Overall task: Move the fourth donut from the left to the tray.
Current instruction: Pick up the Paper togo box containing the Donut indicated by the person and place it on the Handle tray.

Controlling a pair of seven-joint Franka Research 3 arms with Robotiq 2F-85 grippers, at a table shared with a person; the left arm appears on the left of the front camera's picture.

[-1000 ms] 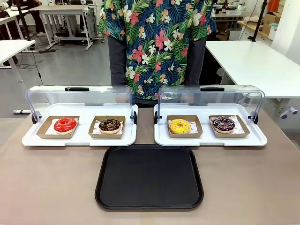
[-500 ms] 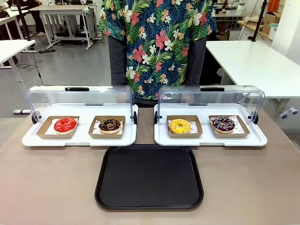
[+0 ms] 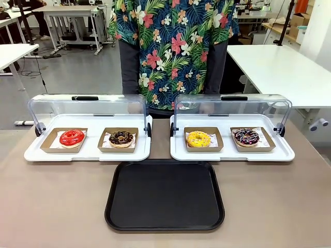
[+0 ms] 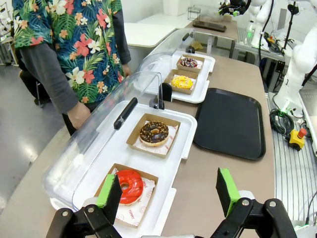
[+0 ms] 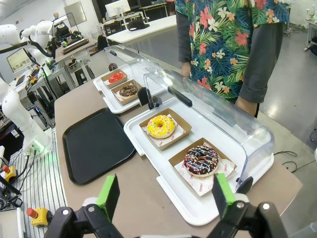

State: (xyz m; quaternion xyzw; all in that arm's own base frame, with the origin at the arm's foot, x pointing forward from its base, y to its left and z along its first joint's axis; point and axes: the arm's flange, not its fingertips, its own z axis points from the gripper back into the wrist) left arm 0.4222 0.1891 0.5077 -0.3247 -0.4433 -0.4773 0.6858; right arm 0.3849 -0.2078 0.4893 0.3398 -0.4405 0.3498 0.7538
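Front view | fourth donut (image 3: 246,136) unmoved since before | left claw (image 4: 166,188) apart | right claw (image 5: 165,191) apart

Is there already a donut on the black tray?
No, the fourth donut sits in its holder on the right-hand white display tray, and the black tray holds nothing.

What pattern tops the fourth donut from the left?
Fourth donut: dark chocolate, multicoloured sprinkles; right wrist view.
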